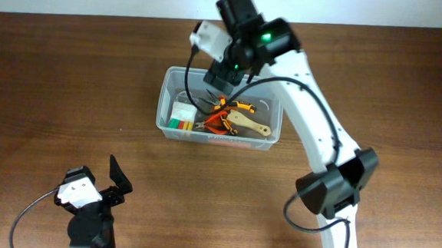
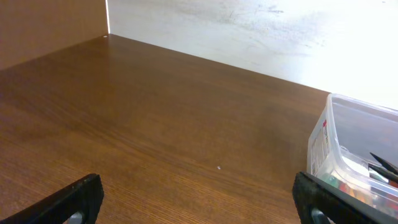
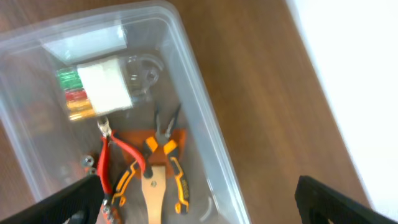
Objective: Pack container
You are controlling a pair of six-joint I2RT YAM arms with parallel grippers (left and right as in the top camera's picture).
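The clear plastic container (image 1: 164, 105) stands mid-table. It holds orange-handled pliers (image 3: 168, 165), red-handled pliers (image 3: 106, 165), a wooden handle (image 1: 251, 126) and a white box with green, red and yellow stripes (image 1: 181, 115). My right gripper (image 1: 224, 72) hovers open and empty over the container's far side; in the right wrist view its fingers (image 3: 199, 202) straddle the container wall (image 3: 205, 134). My left gripper (image 1: 114, 180) is open and empty near the front left; its wrist view shows its fingers (image 2: 199, 199) over bare wood, with the container (image 2: 326, 140) at the right edge.
The brown wooden table (image 1: 70, 84) ends at a white surface along its far edge (image 2: 249, 31). A black cable (image 1: 27, 208) runs by the left arm's base. The right arm's white link (image 1: 314, 114) reaches across the table's right side.
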